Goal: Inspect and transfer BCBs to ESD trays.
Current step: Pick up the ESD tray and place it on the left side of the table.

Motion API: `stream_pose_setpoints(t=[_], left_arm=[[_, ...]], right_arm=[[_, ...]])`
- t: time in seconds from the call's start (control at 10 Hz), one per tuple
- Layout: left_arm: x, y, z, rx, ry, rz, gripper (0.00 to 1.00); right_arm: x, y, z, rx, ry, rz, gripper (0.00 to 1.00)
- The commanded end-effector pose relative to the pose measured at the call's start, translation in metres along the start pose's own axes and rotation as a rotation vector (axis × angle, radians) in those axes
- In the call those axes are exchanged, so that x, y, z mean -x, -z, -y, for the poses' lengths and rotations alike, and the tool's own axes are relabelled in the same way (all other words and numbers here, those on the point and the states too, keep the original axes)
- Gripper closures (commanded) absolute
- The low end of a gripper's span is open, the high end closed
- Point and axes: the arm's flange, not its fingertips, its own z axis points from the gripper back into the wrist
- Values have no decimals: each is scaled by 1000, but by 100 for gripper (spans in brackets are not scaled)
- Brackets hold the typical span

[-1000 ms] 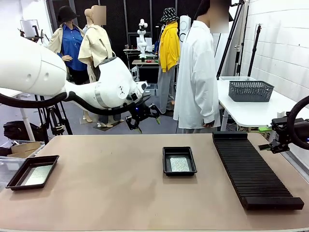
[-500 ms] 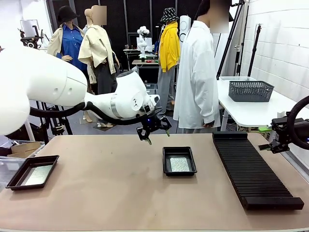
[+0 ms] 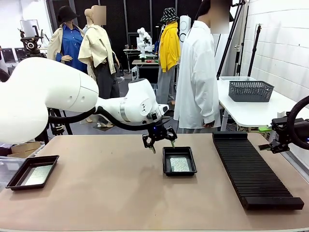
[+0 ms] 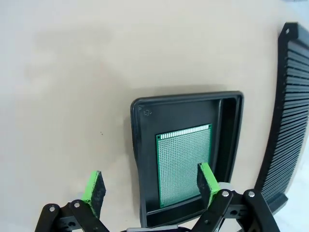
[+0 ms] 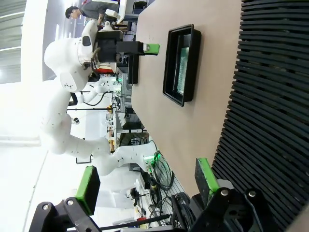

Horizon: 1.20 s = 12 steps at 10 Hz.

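One green BCB (image 3: pixel 180 164) lies flat in the black ESD tray (image 3: pixel 165 153) at the table's centre. My left gripper (image 3: pixel 163 146) hangs open just above that tray's left edge, holding nothing. From the left wrist, the left gripper (image 4: pixel 149 186) straddles the tray's (image 4: pixel 183 99) left rim, with the BCB (image 4: pixel 183 164) under the right finger. A second ESD tray (image 3: pixel 14 176) at the front left holds a pale flat board (image 3: pixel 36 175). My right gripper (image 3: pixel 264 138) waits open at the right edge. The right wrist view has the right gripper (image 5: pixel 147 181) open, empty, above the rack.
A long black ribbed rack (image 3: pixel 253 169) fills the table's right side, also seen as the rack (image 4: pixel 289 121) and the rack (image 5: pixel 270 96). A person in a white coat (image 3: pixel 197 77) stands at the far edge. A grey mesh basket (image 3: pixel 250 90) sits on a side table.
My left arm has swung right and down, bringing its open gripper from the far middle of the table to the centre tray's left edge. The right arm has stayed put.
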Motion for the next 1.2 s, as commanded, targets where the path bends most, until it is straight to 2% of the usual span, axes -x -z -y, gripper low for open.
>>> stream_pose_setpoints(t=[0.0,0.2,1.1], left_arm=[[-7,6,6,-52,80,-8,0],[-1,17,7,-60,132,-40,0],[6,27,4,-48,116,-63,0]], right_arm=[[2,0,-1,2,0,6,0],[2,0,-1,2,0,6,0],[2,0,-1,2,0,6,0]])
